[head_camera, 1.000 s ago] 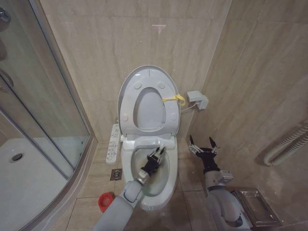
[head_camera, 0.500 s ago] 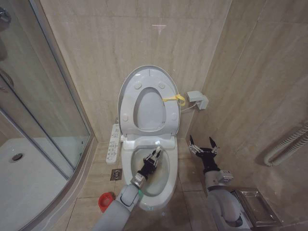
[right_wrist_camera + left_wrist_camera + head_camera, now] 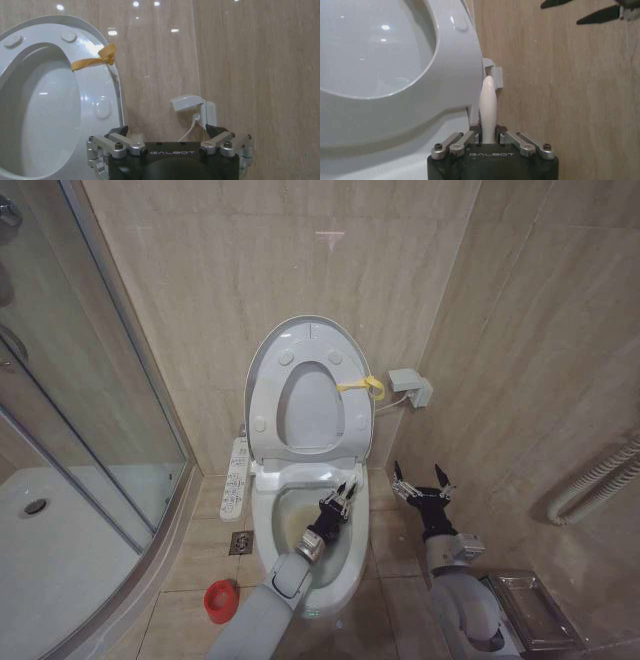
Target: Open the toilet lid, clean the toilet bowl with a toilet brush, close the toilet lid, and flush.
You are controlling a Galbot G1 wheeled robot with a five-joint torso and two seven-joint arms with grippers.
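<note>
Left hand (image 3: 343,498) is reaching over the toilet bowl (image 3: 283,505), closed on the toilet brush (image 3: 487,107). In the left wrist view the slim white handle is sticking straight out from between the clamped fingers (image 3: 517,140). The brush's working end isn't visible, so I can't tell whether it's touching the ceramic. The hand itself is hanging over the far right part of the basin, just below the hinge area.

The toilet lid (image 3: 268,352) is standing fully open right behind that hand, leaning back against the wall tiles, with the ring seat (image 3: 345,422) raised flat against it. The yellow strap (image 3: 362,386) is dangling off the lid's right edge, up and to the right of the hand.

The red holder (image 3: 219,600) is sitting on the floor, off to the left of the hand and nearer the robot, beside the shower enclosure (image 3: 90,440).

Right hand (image 3: 421,483) is hovering to the right of the bowl near the side wall, fingers spread wide, gripping nothing. A wall socket (image 3: 195,107) is sitting ahead of it.
</note>
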